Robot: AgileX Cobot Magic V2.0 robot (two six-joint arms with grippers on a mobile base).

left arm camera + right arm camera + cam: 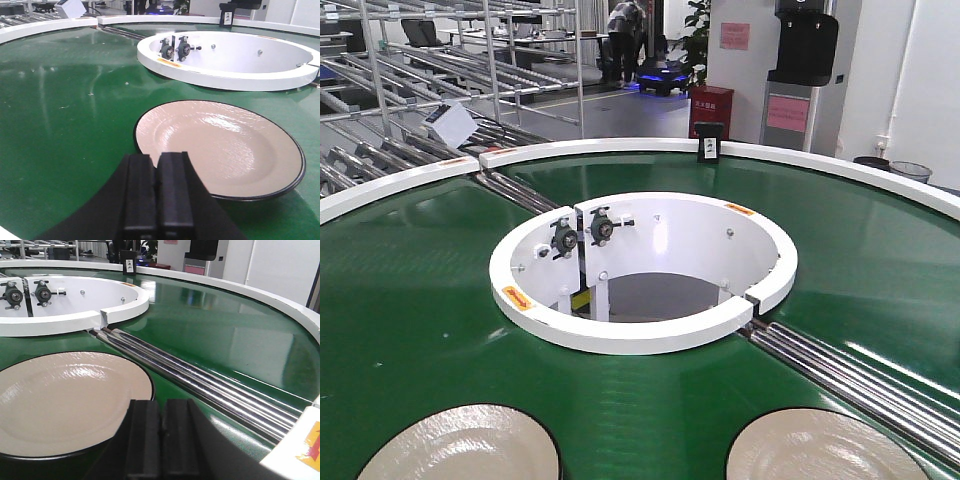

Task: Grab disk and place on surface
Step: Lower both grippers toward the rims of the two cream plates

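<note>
On the green belt, two cream disks with thin black edges lie flat, well apart from each other, at the near side of the loop. The left disk sits on the bare green just in front of the white ring that lines the belt's central opening. The right disk lies on the other side, just beside a band of steel rollers that runs from a gap in the white ring out toward the belt's white outer rim. Neither disk touches the ring or the rollers.

The left tool points at the near rim of the left disk, its two black fingers pressed together with only a thin seam between them and nothing held. The right tool is in the same condition, its fingers together and empty, with its tips at the near right edge of the right disk. Whether either tool touches its disk cannot be told from the wrist views.

Both disks are glossy and catch the overhead light, and each has a plain, smooth face inside a thin black edge.
</note>
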